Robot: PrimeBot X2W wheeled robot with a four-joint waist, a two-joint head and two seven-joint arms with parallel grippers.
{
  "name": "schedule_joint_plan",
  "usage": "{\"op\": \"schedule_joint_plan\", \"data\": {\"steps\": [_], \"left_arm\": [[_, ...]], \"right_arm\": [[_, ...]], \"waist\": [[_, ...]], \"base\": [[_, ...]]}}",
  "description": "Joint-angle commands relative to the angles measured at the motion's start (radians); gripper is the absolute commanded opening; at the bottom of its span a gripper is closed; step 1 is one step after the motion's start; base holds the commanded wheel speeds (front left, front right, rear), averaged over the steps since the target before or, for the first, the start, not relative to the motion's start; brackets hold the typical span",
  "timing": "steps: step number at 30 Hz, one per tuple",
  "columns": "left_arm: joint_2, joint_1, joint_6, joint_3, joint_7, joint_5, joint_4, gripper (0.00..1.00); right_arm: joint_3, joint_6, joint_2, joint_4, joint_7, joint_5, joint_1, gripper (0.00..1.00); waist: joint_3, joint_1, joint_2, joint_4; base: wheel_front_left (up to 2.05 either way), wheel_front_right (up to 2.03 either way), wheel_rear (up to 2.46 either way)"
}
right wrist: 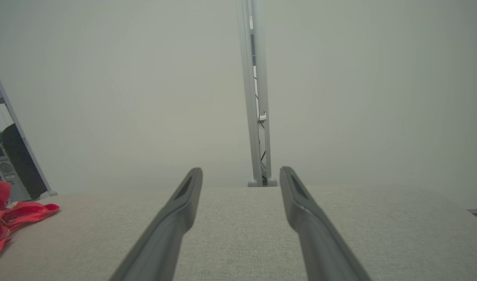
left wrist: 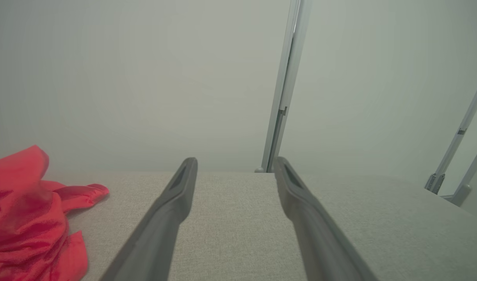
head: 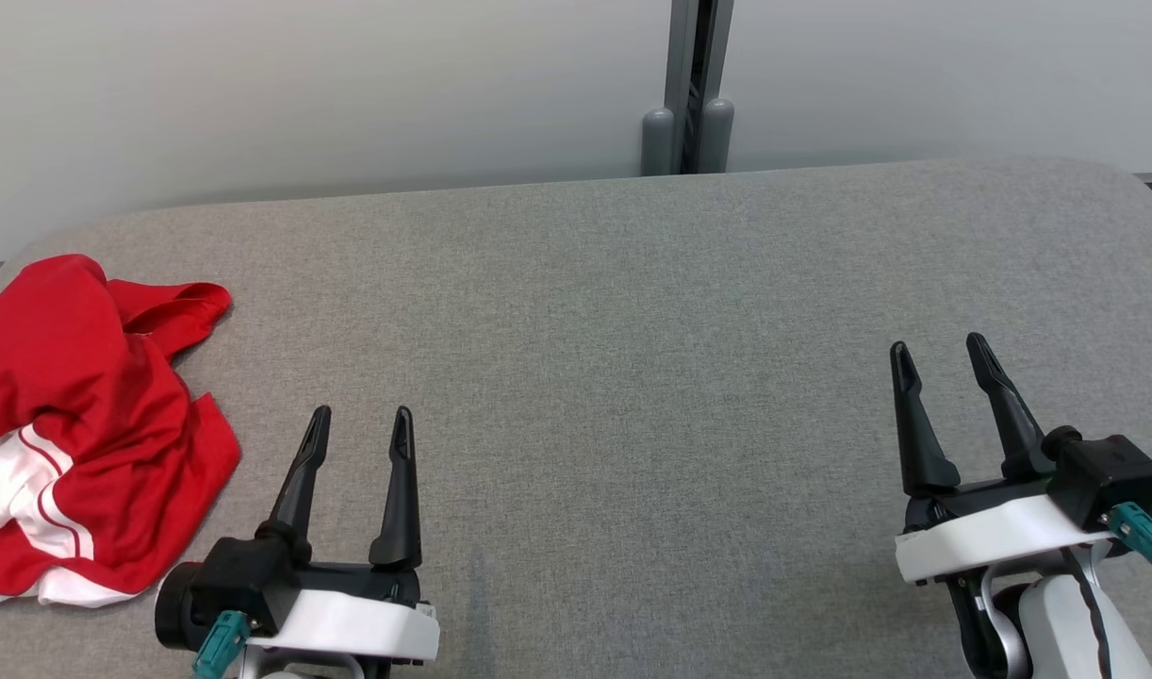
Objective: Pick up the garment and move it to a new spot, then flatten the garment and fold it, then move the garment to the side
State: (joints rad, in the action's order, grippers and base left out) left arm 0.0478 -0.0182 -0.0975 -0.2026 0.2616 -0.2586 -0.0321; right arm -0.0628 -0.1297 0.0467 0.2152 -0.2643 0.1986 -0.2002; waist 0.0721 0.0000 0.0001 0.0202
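Garment: the red garment [head: 76,424], with white bands edged in thin red stripes, lies crumpled in a heap along the table's left edge, starting near the rounded far left corner. Part of it runs off the left side of the head view. One red flap points to the right.
Garment and left claw: they are apart. The heap's hem lies just left of my left wrist, and no finger of mine touches the cloth.
Left claw: my left claw [head: 363,415] sits at the near side of the table, left of the middle, with its fingers pointing at the far edge. The jaws are spread wide and grip nothing.
Left wrist view: my two dark fingers [left wrist: 172,210] rise well apart over the grey weave. The garment shows at the left, beside the left finger and clear of it.
Table: the table [head: 633,283] is covered in grey cloth and has rounded far corners.
Behind the table: pale wall panels [head: 303,85] stand along the far edge, joined by a grey post [head: 687,94] at about its middle.
Right claw: my right claw [head: 937,344] is at the near side toward the right edge, well apart from the garment. The jaws are spread wide and hold nothing. The tips are well above the table.
Right wrist view: the fingers stand apart over grey cloth, and the garment shows as a small red heap far off at the left.
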Motion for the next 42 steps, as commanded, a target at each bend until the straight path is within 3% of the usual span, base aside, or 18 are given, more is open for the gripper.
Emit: {"op": "schedule_joint_plan", "data": {"steps": [1,17,42], "left_arm": [[0.004,-0.011,0.000,0.002,0.003,-0.007,-0.002,1.00],[0.005,-0.007,-0.013,-0.004,0.003,-0.013,-0.002,1.00],[0.004,0.050,-0.005,0.054,0.003,0.022,0.009,1.00]], "right_arm": [[0.006,-0.002,0.007,0.004,-0.002,-0.006,-0.010,1.00],[0.004,-0.002,0.007,0.003,-0.002,-0.030,0.013,1.00],[-0.065,-0.001,0.007,-0.023,-0.002,0.005,0.059,1.00]], "waist": [[0.000,0.0000,-0.0001,-0.001],[-0.019,0.0000,-0.0001,0.025],[-0.068,0.0000,-0.0001,0.393]], "base": [[0.00,0.00,0.00],[0.00,0.00,0.00],[0.00,0.00,0.00]]}}
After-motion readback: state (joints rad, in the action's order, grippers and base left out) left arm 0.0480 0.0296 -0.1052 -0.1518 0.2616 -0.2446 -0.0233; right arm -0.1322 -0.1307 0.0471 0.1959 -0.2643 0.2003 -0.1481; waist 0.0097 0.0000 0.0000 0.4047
